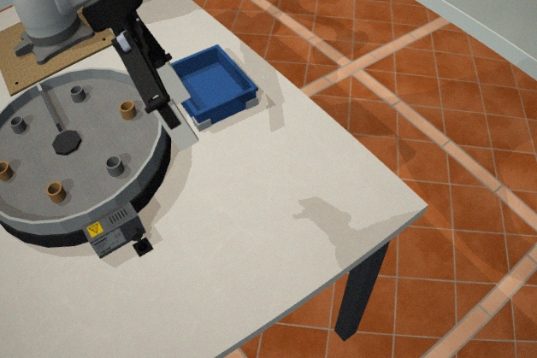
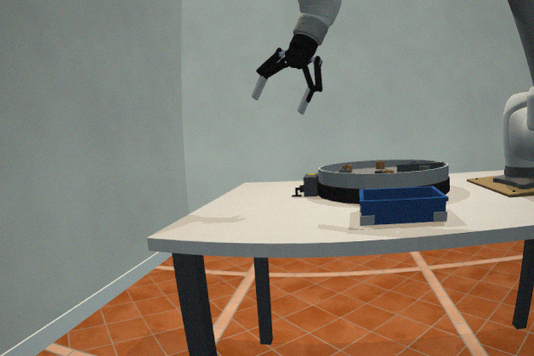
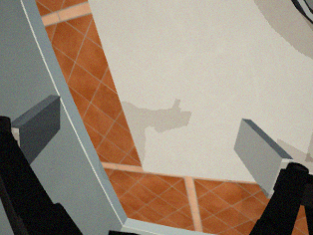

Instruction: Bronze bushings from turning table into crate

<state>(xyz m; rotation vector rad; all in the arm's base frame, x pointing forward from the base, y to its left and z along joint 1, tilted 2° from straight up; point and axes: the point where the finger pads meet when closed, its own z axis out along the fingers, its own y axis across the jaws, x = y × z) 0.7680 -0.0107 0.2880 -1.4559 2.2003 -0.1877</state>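
Observation:
My gripper (image 1: 187, 119) (image 2: 278, 104) (image 3: 151, 123) is open and empty, high above the table. Three bronze bushings (image 1: 127, 109) (image 1: 56, 191) (image 1: 5, 170) stand on the turning table (image 1: 91, 114) (image 2: 383, 179). Three steel bushings (image 1: 77, 93) (image 1: 18, 124) (image 1: 115, 166) also stand on it. The turning table's left edge is cut off in the top view. The blue crate (image 1: 230, 111) (image 2: 401, 211) stands beside the turning table. No bushing shows in the part of its inside that I see; a finger hides its near left corner. The wrist view shows no bushing.
A grey drive box (image 1: 114, 231) (image 2: 310, 184) with a yellow label sits at the turning table's rim. A thin bar (image 1: 50, 106) runs from the rim to the dark hub (image 1: 67, 142). The arm's base stands on a brown board (image 1: 26, 73) (image 2: 487, 185).

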